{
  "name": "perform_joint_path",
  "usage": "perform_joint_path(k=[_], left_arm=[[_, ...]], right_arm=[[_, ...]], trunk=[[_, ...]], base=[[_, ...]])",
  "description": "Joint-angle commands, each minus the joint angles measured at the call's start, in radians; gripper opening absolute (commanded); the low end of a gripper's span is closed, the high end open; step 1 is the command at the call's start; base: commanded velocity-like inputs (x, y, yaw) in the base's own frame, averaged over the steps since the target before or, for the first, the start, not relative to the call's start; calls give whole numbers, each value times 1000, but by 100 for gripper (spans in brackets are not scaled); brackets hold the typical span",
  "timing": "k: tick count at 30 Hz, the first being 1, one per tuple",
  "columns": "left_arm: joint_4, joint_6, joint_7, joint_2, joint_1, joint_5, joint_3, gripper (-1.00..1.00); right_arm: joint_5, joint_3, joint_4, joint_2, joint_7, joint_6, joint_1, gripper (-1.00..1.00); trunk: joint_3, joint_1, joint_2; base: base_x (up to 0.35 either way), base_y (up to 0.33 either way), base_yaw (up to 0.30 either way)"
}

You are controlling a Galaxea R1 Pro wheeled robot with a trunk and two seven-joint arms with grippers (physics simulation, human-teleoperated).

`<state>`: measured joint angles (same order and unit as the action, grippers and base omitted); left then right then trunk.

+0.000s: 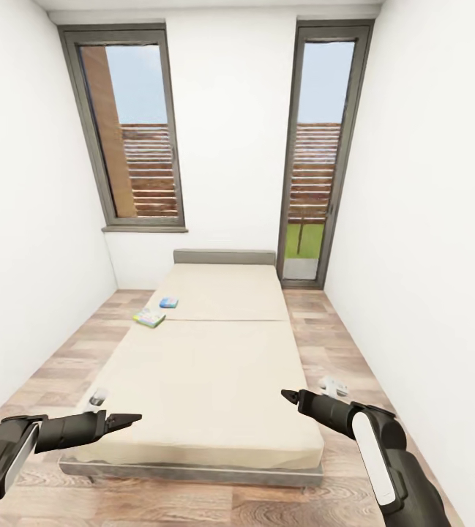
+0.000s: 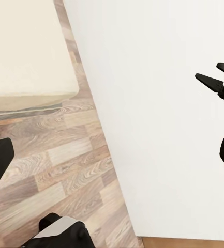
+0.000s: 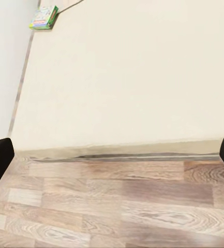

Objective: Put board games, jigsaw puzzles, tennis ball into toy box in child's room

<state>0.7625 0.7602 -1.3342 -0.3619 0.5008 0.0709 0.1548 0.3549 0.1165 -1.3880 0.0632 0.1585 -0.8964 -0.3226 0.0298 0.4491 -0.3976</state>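
Note:
Two board games lie on the bed point(image 1: 222, 366), near its left edge about halfway up. One is small and blue point(image 1: 168, 302); the other is yellow-green point(image 1: 149, 318) and appears again in the right wrist view point(image 3: 43, 17). My left gripper point(image 1: 127, 420) point(image 2: 112, 160) hovers open over the bed's near left corner. My right gripper point(image 1: 290, 396) point(image 3: 112, 155) is open above the near right corner. Both hold nothing and are far from the games. The table, toy box, jigsaw puzzles and tennis ball are out of view.
White walls close in on both sides, leaving narrow strips of wood floor point(image 1: 332, 344) beside the bed. Two tall dark-framed windows point(image 1: 131, 124) stand in the far wall behind the grey headboard point(image 1: 224, 256). Small pale parts of my arms show beside the grippers.

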Motion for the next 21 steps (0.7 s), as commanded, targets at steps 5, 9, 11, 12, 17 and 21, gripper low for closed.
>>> perform_joint_path(k=[5, 9, 11, 12, 17, 21], left_arm=[[0, 10, -2, 0, 1, 3, 0, 100], [0, 11, -2, 0, 1, 3, 0, 100], [0, 10, -2, 0, 1, 3, 0, 100], [0, 10, -2, 0, 1, 3, 0, 100], [0, 9, -2, 0, 1, 3, 0, 100], [0, 8, -2, 0, 1, 3, 0, 100]], right_arm=[[-8, 4, 2, 1, 10, -2, -1, 100], [-8, 3, 3, 1, 10, -1, -1, 100], [-8, 3, 3, 1, 10, -1, -1, 100], [-8, 3, 3, 1, 10, 0, -1, 100], [-8, 3, 4, 1, 9, 0, -1, 100], [-8, 3, 4, 1, 9, 0, -1, 100]], trunk=[[2, 1, -2], [2, 1, -2], [2, 1, -2], [2, 1, -2], [2, 1, -2], [2, 1, -2]], base=[[39, 94, 0], [63, 150, 0], [148, 196, 0], [176, 198, 0], [242, 121, 0], [256, 41, 0]])
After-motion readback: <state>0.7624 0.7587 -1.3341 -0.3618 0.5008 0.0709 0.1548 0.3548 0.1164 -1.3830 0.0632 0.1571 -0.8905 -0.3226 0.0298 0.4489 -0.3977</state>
